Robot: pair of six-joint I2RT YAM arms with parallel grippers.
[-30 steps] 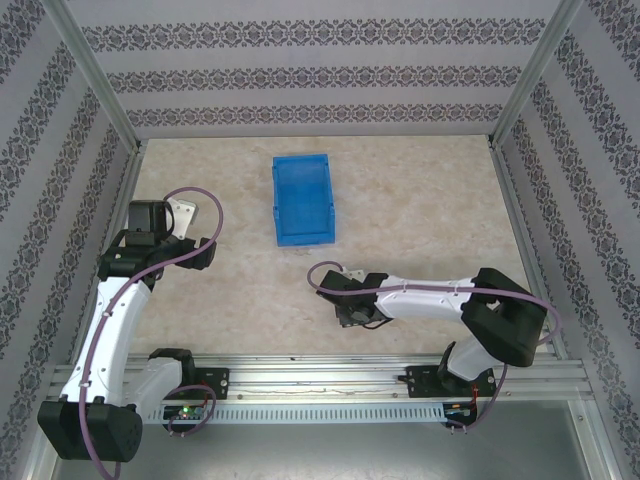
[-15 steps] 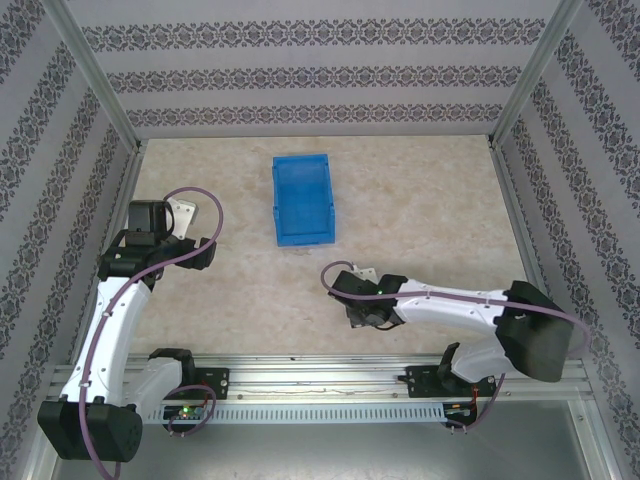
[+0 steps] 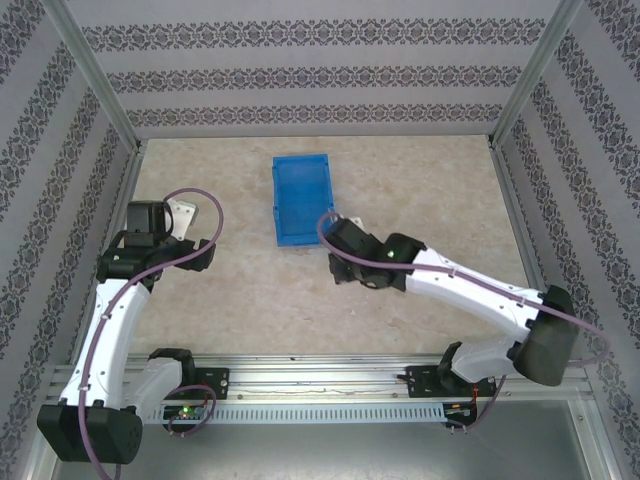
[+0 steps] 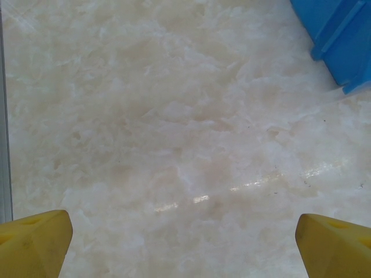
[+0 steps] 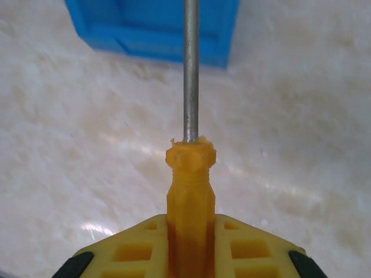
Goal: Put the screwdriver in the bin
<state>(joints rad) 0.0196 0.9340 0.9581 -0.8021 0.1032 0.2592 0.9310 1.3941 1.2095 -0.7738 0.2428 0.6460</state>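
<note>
Tightly, right end effector [image 5: 191, 250] pinches the screwdriver [image 5: 191, 174] by its faceted orange handle.

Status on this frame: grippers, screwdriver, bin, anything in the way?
Right gripper shut on screwdriver, shaft pointing at bin. Left gripper open, off to the side. Screwdriver not yet in bin; nothing between them.

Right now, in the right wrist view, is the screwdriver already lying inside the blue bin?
No, the screwdriver is gripped by its orange handle in the right jaws, short of the bin.
</note>
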